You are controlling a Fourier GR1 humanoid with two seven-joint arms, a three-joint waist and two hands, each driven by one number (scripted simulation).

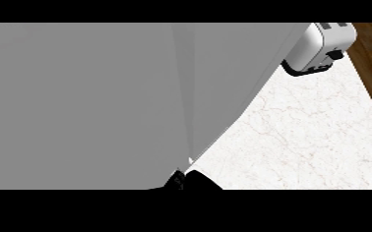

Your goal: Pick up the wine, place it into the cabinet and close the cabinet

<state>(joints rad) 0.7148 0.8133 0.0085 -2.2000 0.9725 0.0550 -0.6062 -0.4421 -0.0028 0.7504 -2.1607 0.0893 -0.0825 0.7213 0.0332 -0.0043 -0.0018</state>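
Observation:
A broad grey cabinet door (pixel 94 103) fills the left and middle of the head view, with a second grey panel (pixel 232 69) beside it past a vertical seam. Its slanted right edge runs down to the lower middle. At that lower corner a small black part of a hand (pixel 195 182) pokes out from under the door, most likely my right hand, and its shape does not show. The wine is hidden from view. My left hand does not show anywhere.
A white toaster (pixel 316 49) with a black base and knob stands at the back right. White marble counter (pixel 298 137) stretches along the right side. A strip of brown wood (pixel 361 54) borders the counter's far right edge.

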